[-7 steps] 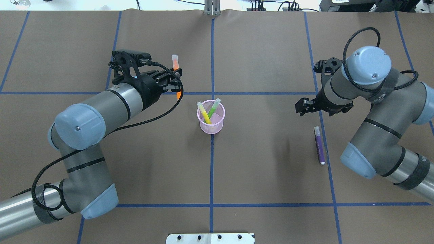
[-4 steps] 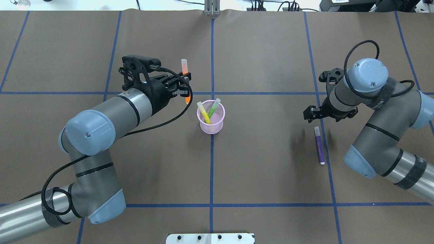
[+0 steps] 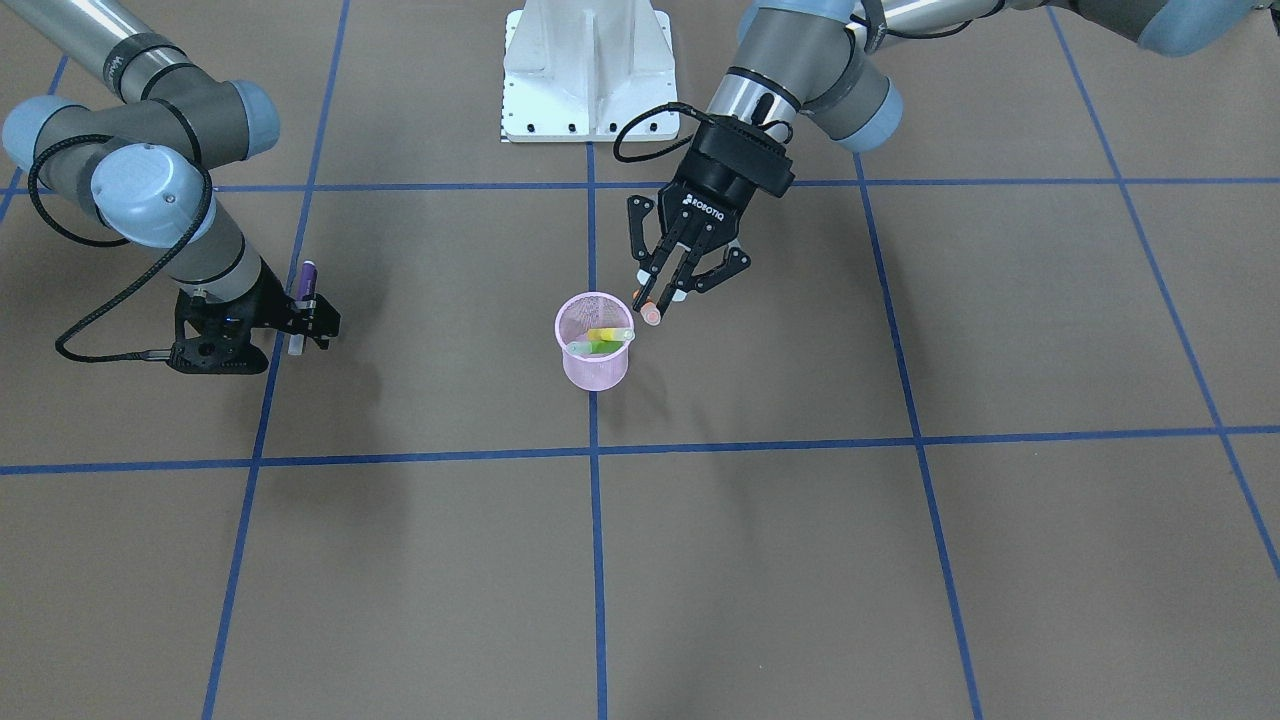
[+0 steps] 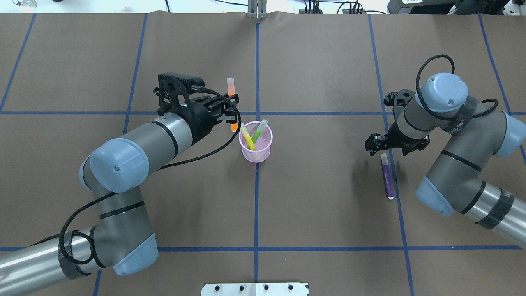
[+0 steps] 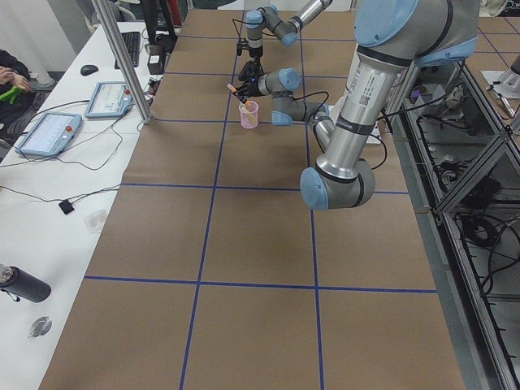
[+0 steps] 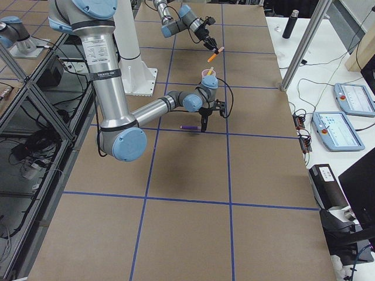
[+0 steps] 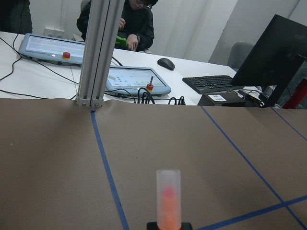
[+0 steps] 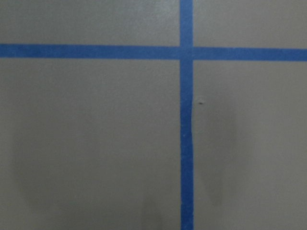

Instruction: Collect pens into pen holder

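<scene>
One orange pen [image 4: 231, 87] pinched in my left gripper [image 4: 230, 112]: I centre it over the cup [image 4: 255, 155] first; right gripper [image 4: 386, 144] hangs open.

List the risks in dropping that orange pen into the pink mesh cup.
The slim orange pen, tilted in the left gripper, hangs beside the round pink wire-mesh cup, not over it: released now, it would likely miss. The leaning yellow pen and green pen inside may block its tip.
</scene>
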Robot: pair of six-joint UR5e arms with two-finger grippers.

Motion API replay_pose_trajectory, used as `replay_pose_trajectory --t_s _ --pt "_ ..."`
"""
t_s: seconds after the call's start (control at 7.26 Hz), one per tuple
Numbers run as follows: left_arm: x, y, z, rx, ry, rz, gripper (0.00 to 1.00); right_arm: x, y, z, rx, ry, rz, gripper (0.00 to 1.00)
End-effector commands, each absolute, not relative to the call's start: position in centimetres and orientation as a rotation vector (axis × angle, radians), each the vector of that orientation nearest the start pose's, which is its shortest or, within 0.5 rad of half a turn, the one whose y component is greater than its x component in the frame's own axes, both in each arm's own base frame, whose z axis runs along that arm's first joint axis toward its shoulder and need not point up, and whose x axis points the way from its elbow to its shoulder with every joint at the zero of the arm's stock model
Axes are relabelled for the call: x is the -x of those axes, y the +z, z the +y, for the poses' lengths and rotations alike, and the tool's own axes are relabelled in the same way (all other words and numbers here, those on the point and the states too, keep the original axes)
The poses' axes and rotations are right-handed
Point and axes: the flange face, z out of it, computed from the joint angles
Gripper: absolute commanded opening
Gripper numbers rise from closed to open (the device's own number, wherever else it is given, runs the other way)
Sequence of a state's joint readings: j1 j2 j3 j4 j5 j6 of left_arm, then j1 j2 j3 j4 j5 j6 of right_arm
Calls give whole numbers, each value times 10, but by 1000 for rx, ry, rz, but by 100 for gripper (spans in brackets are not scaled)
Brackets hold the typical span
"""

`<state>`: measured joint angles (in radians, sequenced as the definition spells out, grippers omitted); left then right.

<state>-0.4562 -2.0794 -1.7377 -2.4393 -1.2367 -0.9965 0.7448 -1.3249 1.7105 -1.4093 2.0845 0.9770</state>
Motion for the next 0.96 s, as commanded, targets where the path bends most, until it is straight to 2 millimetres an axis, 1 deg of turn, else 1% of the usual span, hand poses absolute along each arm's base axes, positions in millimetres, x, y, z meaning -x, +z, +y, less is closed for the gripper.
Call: replay_pose_trajectory --t_s 0.0,0.14,0.41,0.83 --pt "-476 192 -418 -978 -162 1197 0 381 455 -461 109 2 -745 99" --pt "-476 193 -418 -976 -163 1196 0 383 456 -460 122 -2 -751 96" --pt "-477 195 -418 -974 -161 1193 0 385 456 -458 130 -2 -750 75" --pt "-477 196 -418 -972 -158 1190 0 389 458 -456 139 -8 -748 73"
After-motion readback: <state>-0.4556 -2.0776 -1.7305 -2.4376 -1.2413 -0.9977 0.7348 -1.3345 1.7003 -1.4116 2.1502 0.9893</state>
